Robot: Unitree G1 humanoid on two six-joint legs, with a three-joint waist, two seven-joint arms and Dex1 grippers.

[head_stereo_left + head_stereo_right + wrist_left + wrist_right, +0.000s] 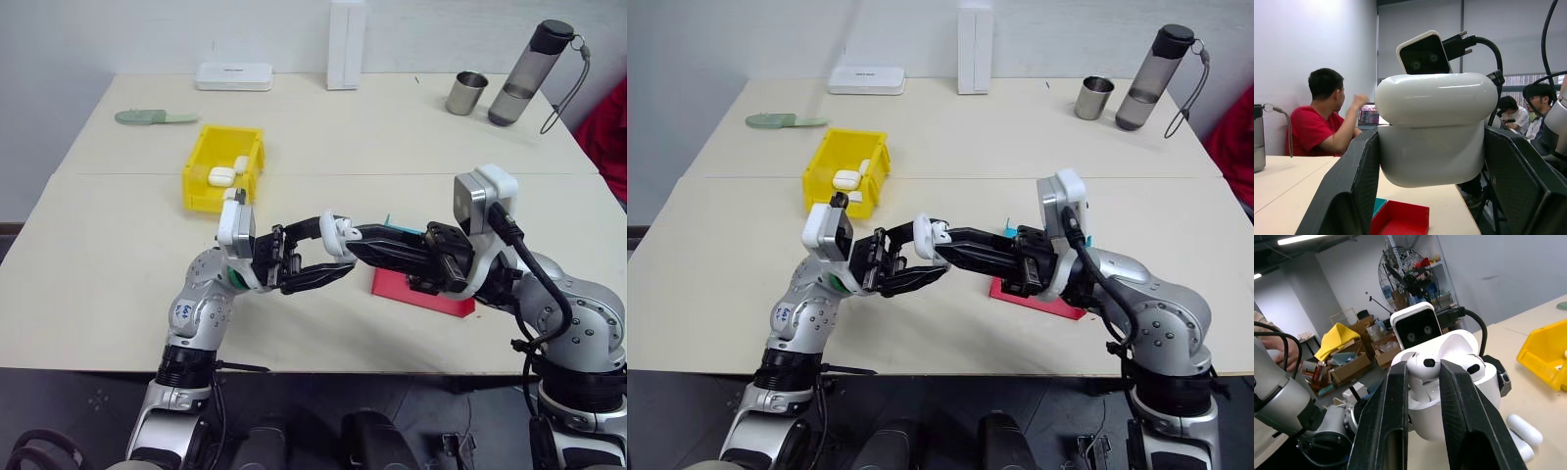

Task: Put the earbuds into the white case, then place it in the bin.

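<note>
tabletop point(118, 284): pale beige, a seam running across it level with the bin's front; white wall behind.
far edge, left to right: green flat item point(155, 117); flat white box point(234, 76); upright white box point(346, 44); metal cup point(467, 93); grey bottle point(527, 73) with a loop strap.
bin point(203, 182): yellow, left of centre on the tabletop, with three closed white cases point(221, 176) inside.
left gripper point(328, 256): reaches in from the left, fingers clamped tight on the white case point(1432, 129); holds it up off the tabletop at centre, gripped by the lower body, lid hinged open.
right gripper point(1422, 382): comes in from the right, meets the case head-on; fingers nearly together, pinching one earbud point(1423, 366) right at the case opening. Second earbud point(1472, 365) sits in the case beside it.
loose item: one more white case point(1525, 429) lying on the tabletop under the grippers, in the right wrist view.
red tray point(421, 292): on the tabletop beneath the right arm; edge of a blue tray point(1378, 206) beside it.
room: left wrist view shows people seated at desks beyond the tabletop, one in a red shirt point(1308, 129) at a laptop. Right wrist view shows a floor fan point(1409, 277), cardboard boxes and clutter along a grey wall.
</note>
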